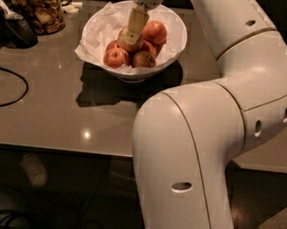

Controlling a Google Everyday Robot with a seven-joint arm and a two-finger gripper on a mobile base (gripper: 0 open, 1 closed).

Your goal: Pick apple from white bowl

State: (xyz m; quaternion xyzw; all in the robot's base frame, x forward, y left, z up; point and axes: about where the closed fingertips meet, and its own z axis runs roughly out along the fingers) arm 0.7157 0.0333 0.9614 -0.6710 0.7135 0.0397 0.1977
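The white bowl [177, 25] stands on the grey table [58, 119] at the back centre, lined with crumpled white paper and holding several apples. My gripper [130, 36] reaches down from the top edge into the middle of the bowl. Its tip is against the yellow-green apple [123, 39], which lies on top of the pile. Redder apples lie around it at the right [155, 32], front left [116, 57] and front right [143, 60]. The gripper hides part of the yellow-green apple.
A glass jar of brown snacks [38, 6] stands at the back left, with a dark object [13, 27] beside it. A black cable [7, 92] loops over the table's left side. My white arm [206, 142] fills the right foreground.
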